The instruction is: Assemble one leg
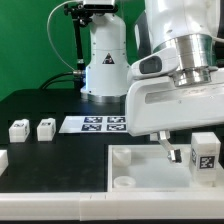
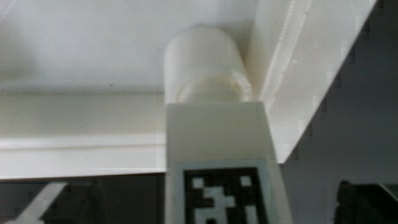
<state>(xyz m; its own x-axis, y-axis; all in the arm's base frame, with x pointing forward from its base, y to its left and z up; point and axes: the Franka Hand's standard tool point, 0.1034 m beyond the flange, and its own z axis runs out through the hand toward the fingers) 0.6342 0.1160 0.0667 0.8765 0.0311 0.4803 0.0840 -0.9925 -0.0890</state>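
In the wrist view a white leg (image 2: 221,150) with a black-and-white marker runs from between my fingers to the round socket at the corner of the white tray (image 2: 89,60). My gripper (image 2: 210,208) is open. Its dark fingers (image 2: 36,205) stand apart from the leg, with a gap on each side. In the exterior view the gripper (image 1: 170,148) hangs over the tray (image 1: 140,170) at the exterior view's right. A marked piece (image 1: 179,155) shows at the fingertips.
Two loose legs (image 1: 18,128) (image 1: 45,127) lie on the black table at the exterior view's left, and a white part (image 1: 2,158) is cut off at the edge. The marker board (image 1: 95,123) lies behind the tray. The robot base (image 1: 105,60) stands at the back.
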